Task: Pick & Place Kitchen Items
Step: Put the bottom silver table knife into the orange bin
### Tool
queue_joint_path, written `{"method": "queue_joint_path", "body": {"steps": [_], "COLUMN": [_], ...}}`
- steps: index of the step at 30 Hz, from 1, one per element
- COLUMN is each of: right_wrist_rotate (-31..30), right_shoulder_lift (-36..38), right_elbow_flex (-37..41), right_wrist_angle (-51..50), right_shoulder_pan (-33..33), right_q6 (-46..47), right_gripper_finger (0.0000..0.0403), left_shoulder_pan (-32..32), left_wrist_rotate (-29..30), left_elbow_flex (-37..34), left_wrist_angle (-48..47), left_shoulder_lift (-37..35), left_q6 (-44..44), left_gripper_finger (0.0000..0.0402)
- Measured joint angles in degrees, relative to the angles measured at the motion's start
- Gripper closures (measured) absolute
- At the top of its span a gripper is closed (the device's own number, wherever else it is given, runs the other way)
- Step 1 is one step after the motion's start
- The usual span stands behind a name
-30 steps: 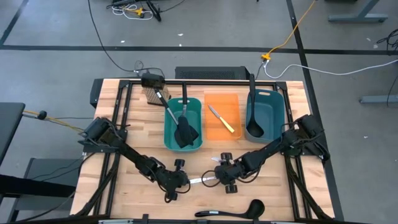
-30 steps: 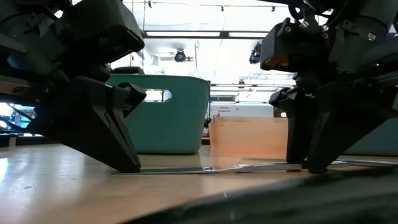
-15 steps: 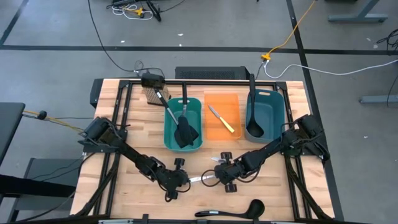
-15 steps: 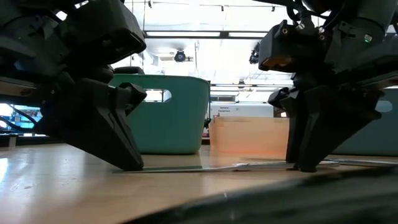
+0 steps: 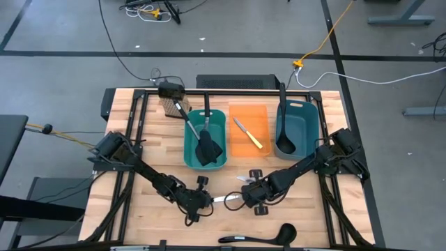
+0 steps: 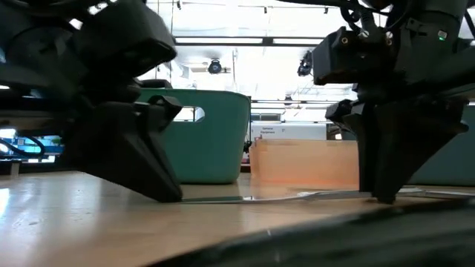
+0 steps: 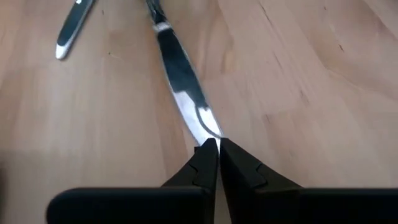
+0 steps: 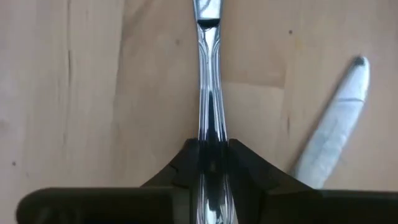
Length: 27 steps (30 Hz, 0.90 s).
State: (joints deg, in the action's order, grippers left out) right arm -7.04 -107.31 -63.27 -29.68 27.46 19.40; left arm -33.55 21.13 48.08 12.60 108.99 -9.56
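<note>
A silver knife (image 5: 224, 201) lies level just above the tabletop between my two grippers, near the table's front middle. My left gripper (image 5: 208, 201) is shut on its blade end, and my right gripper (image 5: 244, 199) is shut on its handle. A second silver knife (image 8: 336, 143) lies flat on the wood beside my right gripper; it also shows in the left wrist view (image 7: 71, 31). The two black spatulas (image 5: 207, 146) lie in the teal bin (image 5: 189, 150). A yellow-handled knife (image 5: 249, 134) lies in the orange bin (image 5: 263, 115). One ladle (image 5: 283, 136) is in the dark teal bin (image 5: 310, 129). My left gripper pinches the knife's blade tip (image 7: 208, 127) between its two fingertips (image 7: 202, 163). The fingers slant down from the table's left, in line with the knife. The knife runs level, low over the wood. My right gripper pinches the knife's handle (image 8: 209, 118) between its two fingers (image 8: 245, 158), on the handle's two sides. The fingers slant down from the table's right, in line with the handle. The blade points away from them, toward my left gripper.
A second black ladle (image 5: 261, 236) lies at the table's front edge, right of the middle. A small wooden block (image 5: 171, 106) stands at the back left. Bare wood lies left of my left arm and at the front right.
Both grippers have risen a little while staying low over the wood, and the knife between them has gone along with them, still level.
</note>
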Motion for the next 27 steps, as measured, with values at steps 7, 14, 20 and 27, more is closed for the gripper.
{"method": "queue_joint_path", "body": {"steps": [7,14,20,27], "right_wrist_rotate": [-3.7,-3.6,-7.2,-14.4], "right_shoulder_lift": [0.0,0.1,3.8,15.5], "right_elbow_flex": [-2.4,-5.4,-6.2,-6.3], "right_wrist_angle": [-5.9,-10.7,-13.1,-12.2], "right_shoulder_pan": [0.4,0.6,2.1,3.6], "right_q6": [0.6,1.9,2.7,-0.3], "right_gripper_finger": [0.0337,0.0337,0.0337,0.0337], "left_shoulder_pan": [-0.2,-3.5,-6.9,-7.6], "left_wrist_rotate": [1.0,8.8,18.2,20.6], "left_elbow_flex": [0.0,0.0,0.0,-1.4], "left_wrist_angle": [-3.6,-10.6,-15.0,-15.3], "left_shoulder_lift": [-6.7,-14.3,-20.6,-28.7], "left_q6": [2.9,6.3,9.4,16.9], "left_gripper_finger": [0.0372,0.0383,0.0395,0.0397]}}
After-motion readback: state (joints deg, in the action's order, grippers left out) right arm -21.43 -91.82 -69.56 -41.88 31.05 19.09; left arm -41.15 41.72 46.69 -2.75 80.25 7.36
